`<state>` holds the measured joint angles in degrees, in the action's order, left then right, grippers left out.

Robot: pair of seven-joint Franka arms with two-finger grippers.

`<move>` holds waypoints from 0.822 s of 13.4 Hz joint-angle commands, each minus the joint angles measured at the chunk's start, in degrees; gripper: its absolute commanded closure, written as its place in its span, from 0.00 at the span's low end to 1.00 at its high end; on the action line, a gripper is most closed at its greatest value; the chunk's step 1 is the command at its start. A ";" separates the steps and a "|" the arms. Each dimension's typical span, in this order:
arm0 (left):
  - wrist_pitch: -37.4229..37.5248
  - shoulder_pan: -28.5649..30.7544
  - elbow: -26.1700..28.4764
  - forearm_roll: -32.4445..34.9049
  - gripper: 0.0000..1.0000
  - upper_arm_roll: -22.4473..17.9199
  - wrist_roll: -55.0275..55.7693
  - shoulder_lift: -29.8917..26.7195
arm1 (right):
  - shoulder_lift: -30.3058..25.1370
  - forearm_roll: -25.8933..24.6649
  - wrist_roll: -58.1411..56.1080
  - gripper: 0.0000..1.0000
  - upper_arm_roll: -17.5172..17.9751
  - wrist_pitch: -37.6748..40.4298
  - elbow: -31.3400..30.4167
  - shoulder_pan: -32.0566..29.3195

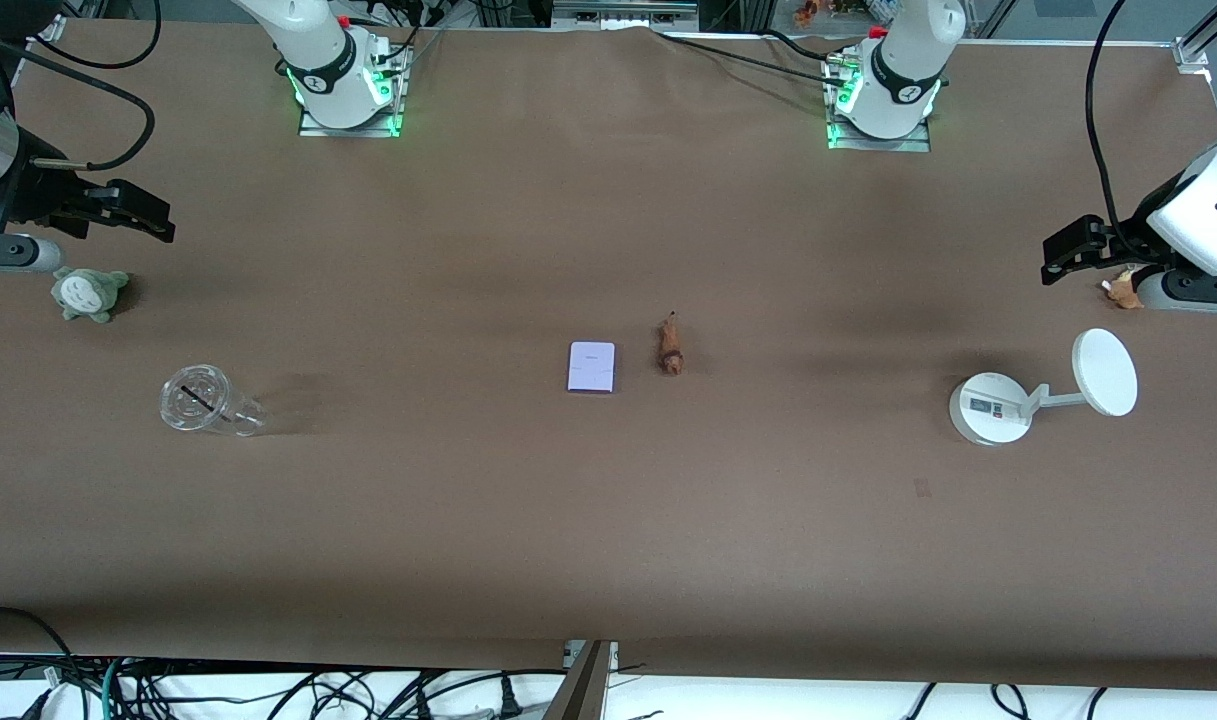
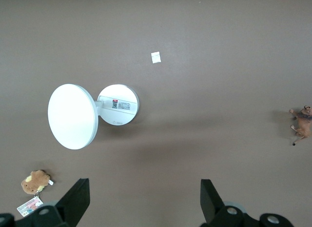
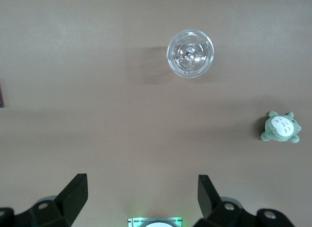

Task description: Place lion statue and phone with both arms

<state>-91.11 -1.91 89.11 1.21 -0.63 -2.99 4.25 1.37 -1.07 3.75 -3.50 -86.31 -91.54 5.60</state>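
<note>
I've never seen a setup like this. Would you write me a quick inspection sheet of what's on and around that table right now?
Surface: brown table, flat, one covering.
Job's things: phone lies flat mid-table; lion statue lies beside it, toward the left arm's end, apart from it.
Clutter: clear cup and grey-green plush toward the right arm's end; white stand and tan plush toward the left arm's end.
Grippers: left gripper open, holding nothing, beside the tan plush; right gripper open, holding nothing, above the grey-green plush.
Cables: black cables hang by both arms; more lie under the table's near edge.
Surroundings: two arm bases with green lights.
</note>
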 commanded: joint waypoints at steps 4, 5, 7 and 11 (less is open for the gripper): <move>1.64 -0.28 -1.84 0.81 0.00 0.02 -0.18 0.84 | -0.67 0.19 -0.59 0.00 1.30 -1.14 -0.83 -0.77; 1.73 -0.28 -1.84 0.90 0.00 -0.07 -0.09 0.76 | -0.58 0.19 -0.59 0.00 1.31 -1.14 -0.83 -0.77; 1.64 -0.28 -1.84 1.08 0.00 0.02 -0.09 0.76 | 0.12 0.28 -0.59 0.00 1.31 -0.62 -0.75 -0.60; 1.64 -0.29 -1.84 0.47 0.00 0.02 0.44 0.76 | 1.35 -0.25 -0.15 0.00 1.40 -0.09 1.01 0.37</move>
<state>-90.85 -1.95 89.11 1.21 -0.63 -2.99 4.28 2.38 -1.08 3.75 -2.44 -86.73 -91.49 5.74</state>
